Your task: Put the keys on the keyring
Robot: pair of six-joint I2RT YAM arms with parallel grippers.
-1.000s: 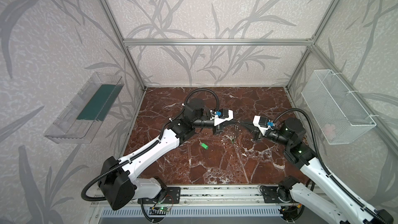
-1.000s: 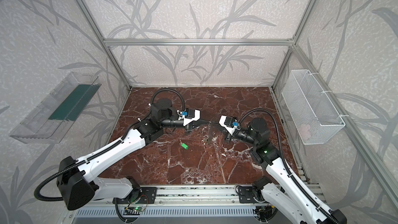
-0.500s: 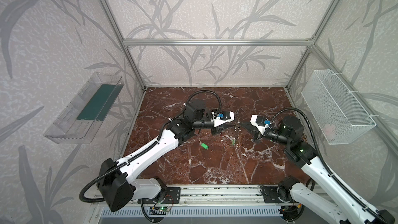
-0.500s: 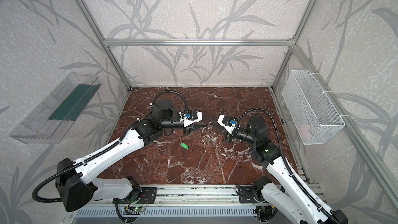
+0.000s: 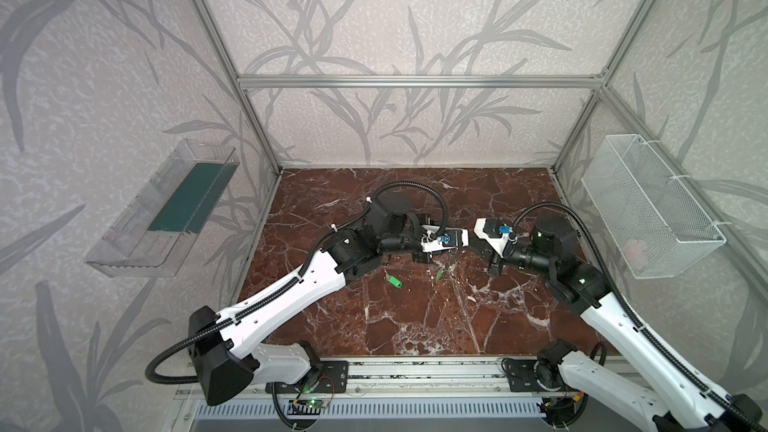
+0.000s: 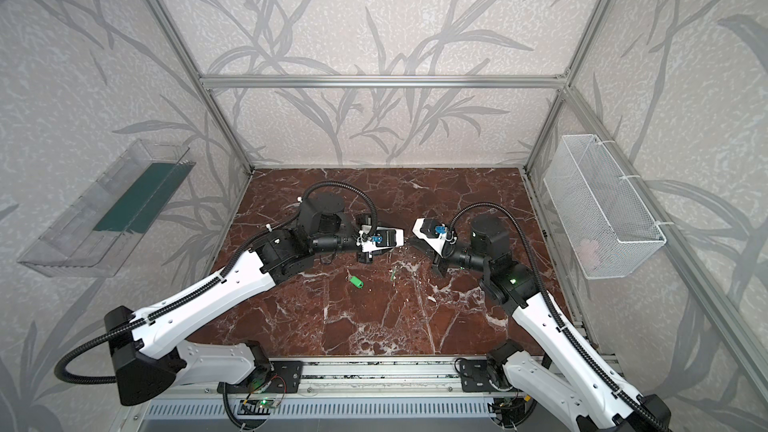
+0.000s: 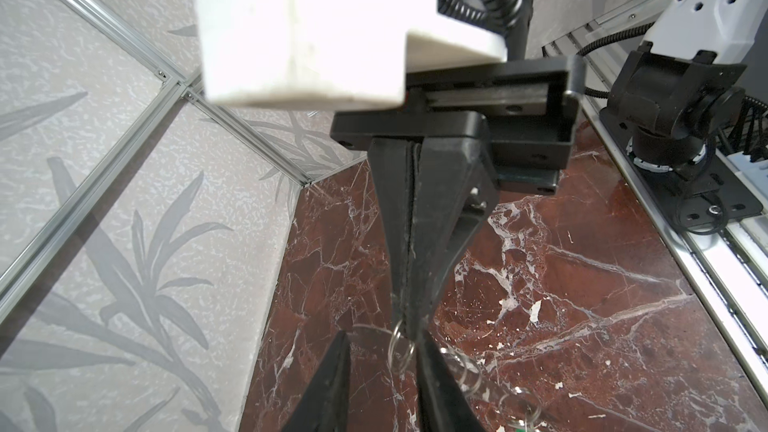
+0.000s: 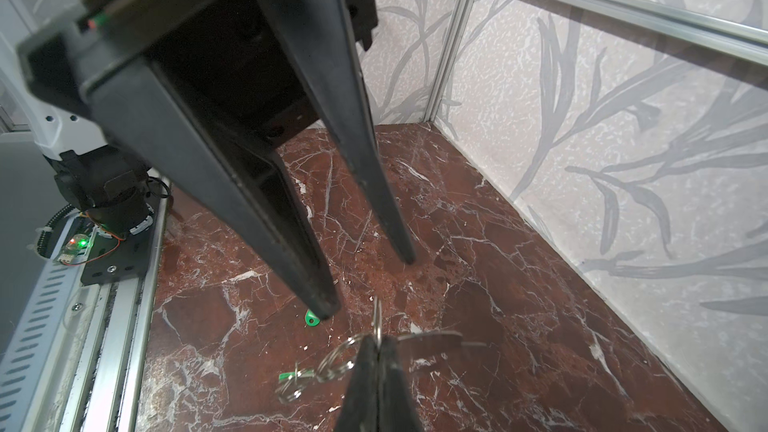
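the right gripper (image 8: 376, 351) pinches the keyring (image 8: 376, 328) mid-air with one green key tag (image 8: 291, 376) dangling, the left gripper (image 8: 365, 284) stands part-open before it — best hold the ring steady while fetching the loose key tag (image 5: 394, 281) lying left on the marble floor (image 5: 415, 326).

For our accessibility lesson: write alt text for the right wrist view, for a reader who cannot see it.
The right gripper, shut, pinches the keyring, with one green key dangling from its rings. The open left gripper faces it; a second green key lies on the marble table.
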